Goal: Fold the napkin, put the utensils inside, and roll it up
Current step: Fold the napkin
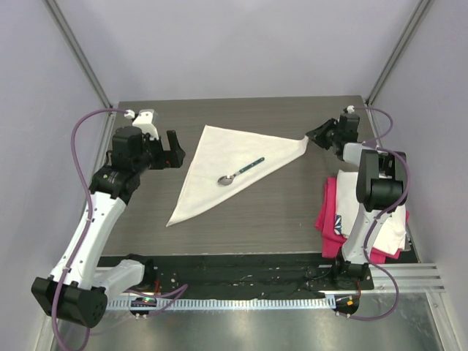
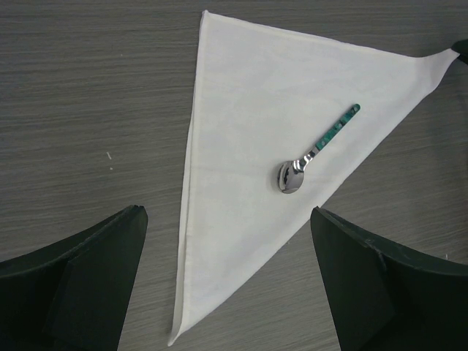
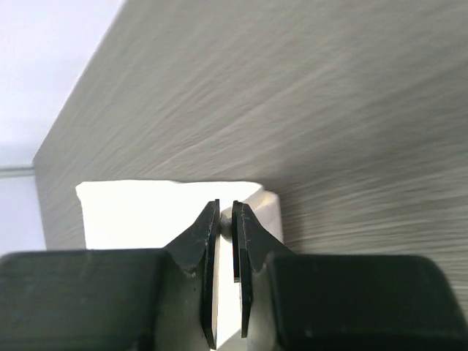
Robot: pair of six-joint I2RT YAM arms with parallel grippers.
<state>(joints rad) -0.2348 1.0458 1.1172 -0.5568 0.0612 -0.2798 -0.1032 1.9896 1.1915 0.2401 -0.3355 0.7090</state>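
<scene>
Cream napkin (image 1: 212, 164) being pinched at one tip

The triangle-folded napkin is lying flat on the grey table (image 1: 263, 219), the teal-handled spoon (image 1: 243, 170) resting near its middle. The right pincer (image 1: 310, 138) is clamping its right-hand tip; the left pincer (image 1: 178, 151) is hovering just left, jaws spread wide.

The napkin (image 2: 248, 124) lies flat on the grey wood-grain table (image 2: 88, 95), folded into a triangle with tips at the top, the bottom and the right edge. The spoon (image 2: 322, 143) rests on it, bowl lower left, teal handle pointing upper right. The left gripper (image 2: 228, 219) hangs above, its fingers (image 2: 80, 285) wide apart.
</scene>
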